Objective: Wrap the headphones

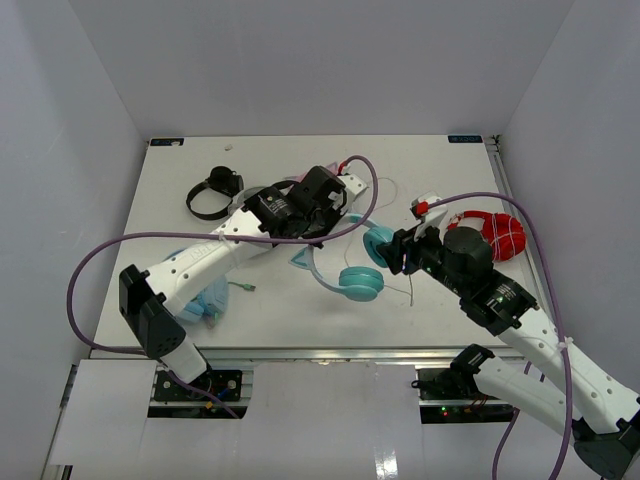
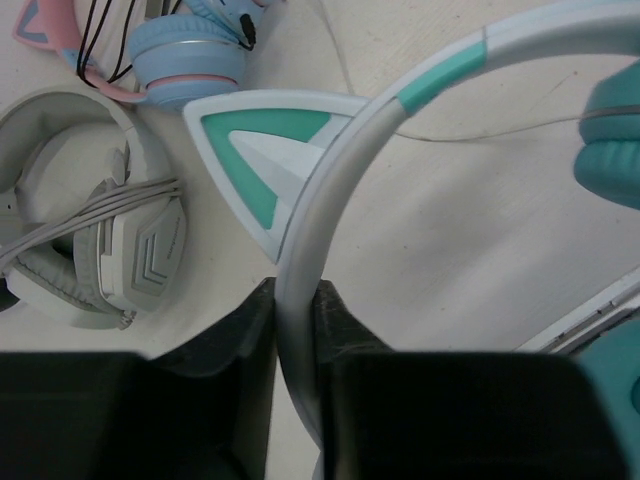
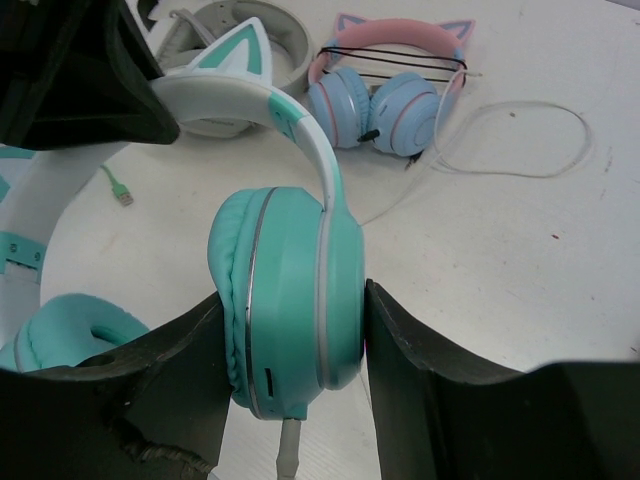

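Teal cat-ear headphones are at the middle of the table, held between both arms. The left gripper pinches their white headband beside one ear, and the right gripper is clamped around one ear cup. A pink-banded pair lies beyond.

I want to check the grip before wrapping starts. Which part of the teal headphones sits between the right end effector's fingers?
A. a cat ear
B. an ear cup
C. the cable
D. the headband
B: in the right wrist view, the right end effector has one finger against each side of a teal ear cup of the headphones.
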